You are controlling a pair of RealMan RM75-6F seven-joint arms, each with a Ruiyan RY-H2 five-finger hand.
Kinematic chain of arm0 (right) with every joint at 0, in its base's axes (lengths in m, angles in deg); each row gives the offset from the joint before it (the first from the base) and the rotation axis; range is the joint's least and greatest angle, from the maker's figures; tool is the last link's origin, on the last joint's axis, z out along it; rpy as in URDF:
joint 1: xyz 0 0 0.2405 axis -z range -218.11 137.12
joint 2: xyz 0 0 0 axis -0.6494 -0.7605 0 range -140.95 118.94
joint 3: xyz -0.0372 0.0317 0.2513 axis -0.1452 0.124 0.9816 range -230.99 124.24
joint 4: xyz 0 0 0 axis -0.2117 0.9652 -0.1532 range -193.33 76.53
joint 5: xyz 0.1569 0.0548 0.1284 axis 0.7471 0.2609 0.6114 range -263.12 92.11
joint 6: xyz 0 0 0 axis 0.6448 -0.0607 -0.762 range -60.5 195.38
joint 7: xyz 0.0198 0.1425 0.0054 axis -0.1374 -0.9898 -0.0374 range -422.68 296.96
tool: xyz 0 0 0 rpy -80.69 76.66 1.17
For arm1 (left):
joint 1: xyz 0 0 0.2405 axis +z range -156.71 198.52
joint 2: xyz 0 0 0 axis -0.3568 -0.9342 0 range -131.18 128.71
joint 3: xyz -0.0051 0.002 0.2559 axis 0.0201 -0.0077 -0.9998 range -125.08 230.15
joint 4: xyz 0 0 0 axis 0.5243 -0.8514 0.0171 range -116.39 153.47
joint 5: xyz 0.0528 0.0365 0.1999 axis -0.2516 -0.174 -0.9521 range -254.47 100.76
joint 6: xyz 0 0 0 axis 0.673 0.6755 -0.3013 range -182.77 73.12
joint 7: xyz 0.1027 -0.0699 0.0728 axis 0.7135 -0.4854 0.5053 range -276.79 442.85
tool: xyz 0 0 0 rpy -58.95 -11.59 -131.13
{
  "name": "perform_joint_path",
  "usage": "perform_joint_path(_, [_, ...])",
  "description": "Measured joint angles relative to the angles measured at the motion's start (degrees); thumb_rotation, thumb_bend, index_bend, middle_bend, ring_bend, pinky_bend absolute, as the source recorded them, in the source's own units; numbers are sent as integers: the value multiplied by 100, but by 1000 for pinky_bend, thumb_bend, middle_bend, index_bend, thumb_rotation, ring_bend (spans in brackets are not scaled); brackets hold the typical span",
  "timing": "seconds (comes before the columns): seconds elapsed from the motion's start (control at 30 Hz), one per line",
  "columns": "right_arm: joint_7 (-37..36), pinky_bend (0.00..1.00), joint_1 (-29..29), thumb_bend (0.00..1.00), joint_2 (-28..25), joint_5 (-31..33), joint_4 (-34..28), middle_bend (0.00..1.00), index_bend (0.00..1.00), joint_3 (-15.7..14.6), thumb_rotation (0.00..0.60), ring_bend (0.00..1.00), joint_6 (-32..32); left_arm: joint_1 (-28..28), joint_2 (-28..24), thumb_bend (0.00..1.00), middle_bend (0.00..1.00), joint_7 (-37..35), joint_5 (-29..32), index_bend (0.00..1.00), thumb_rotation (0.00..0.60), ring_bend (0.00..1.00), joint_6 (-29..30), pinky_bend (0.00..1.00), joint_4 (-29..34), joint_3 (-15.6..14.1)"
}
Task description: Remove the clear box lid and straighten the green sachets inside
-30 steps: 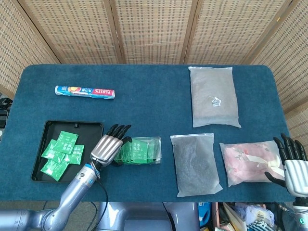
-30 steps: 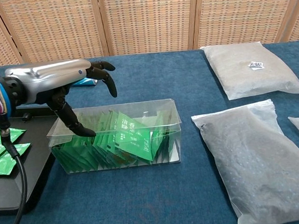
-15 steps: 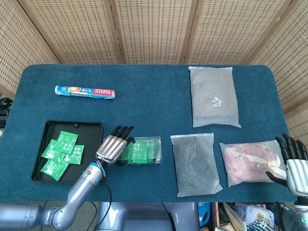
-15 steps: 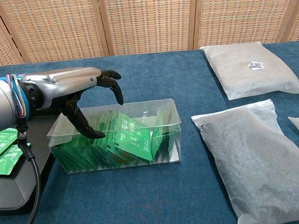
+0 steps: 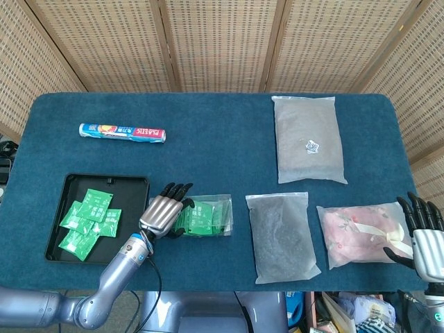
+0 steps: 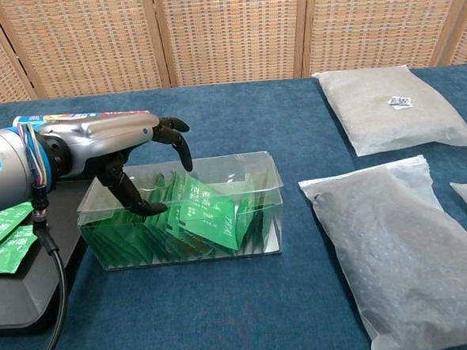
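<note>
A clear box point(image 6: 249, 174) stands near the table's front edge, its clear lid still on it. Green sachets point(image 6: 208, 216) fill it, leaning at mixed angles, one large sachet tilted toward the front. My left hand point(image 6: 116, 138) hovers over the box's left end with its fingers spread, and its thumb touches the lid. From above, that left hand point(image 5: 163, 212) covers the left end of the box point(image 5: 211, 216). My right hand point(image 5: 424, 239) sits at the lower right edge, fingers apart and holding nothing.
A black tray point(image 5: 104, 179) left of the box holds several loose green sachets point(image 5: 89, 215). A blue roll point(image 5: 123, 132) lies at the back left. Two grey bags point(image 5: 309, 139) point(image 5: 282, 236) and a pink bag point(image 5: 361, 232) fill the right half.
My left hand has moved a little to the right over the box and its thumb has gone lower against the lid. The right hand has hardly moved.
</note>
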Motion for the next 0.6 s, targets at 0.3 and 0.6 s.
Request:
perform_joint_path(0.3, [-73, 0, 2, 0, -20, 3, 11, 0, 0, 0, 600, 0, 4, -83, -6, 418, 0, -143, 161, 317, 600, 0, 14, 0, 33, -31])
perform_joint_path(0.6, [-101, 0, -2, 0, -22, 1, 27, 0, 0, -7, 600, 0, 21, -235, -372, 441, 0, -465, 630, 332, 600, 0, -152, 0, 351, 147])
